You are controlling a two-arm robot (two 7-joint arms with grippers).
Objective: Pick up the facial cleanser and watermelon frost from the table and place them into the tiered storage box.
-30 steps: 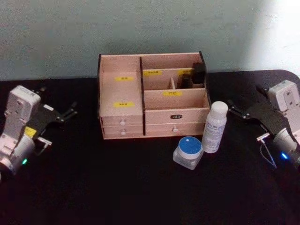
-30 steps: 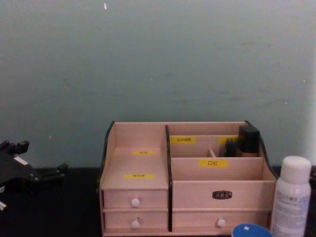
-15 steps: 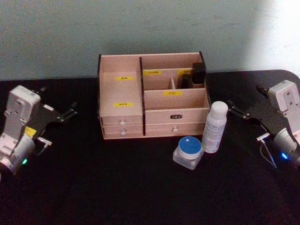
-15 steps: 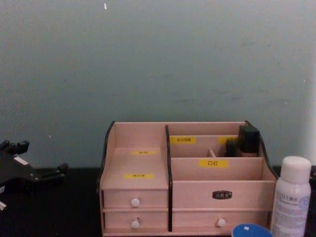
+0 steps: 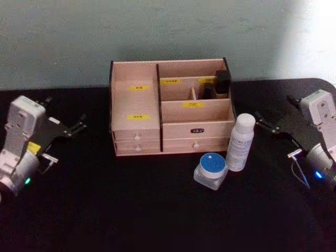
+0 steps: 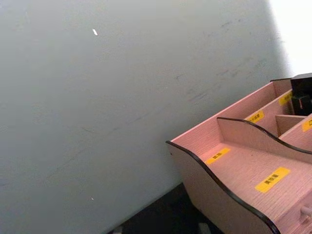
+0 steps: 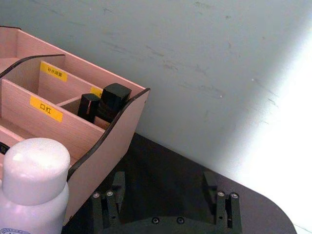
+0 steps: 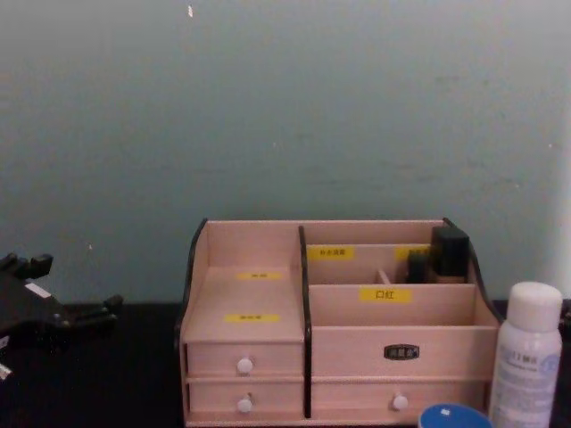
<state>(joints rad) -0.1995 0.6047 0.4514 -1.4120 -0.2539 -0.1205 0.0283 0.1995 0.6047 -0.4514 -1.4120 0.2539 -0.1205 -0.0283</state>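
Left gripper [image 5: 81, 122] and right gripper [image 5: 261, 122] spread empty at 9 and 3 o'clock of tiered storage box [image 5: 134, 102], which holds black-capped containers [image 5: 223, 80]; white bottle [image 5: 240, 142], blue-lidded jar [image 5: 211, 170] at 5 o'clock.

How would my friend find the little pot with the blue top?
Find the wooden box with drawers on the black table. In front of its right end stands a tall white bottle, and the pot sits beside it, a bit nearer the robot. It is the short, squat one with a round blue lid.
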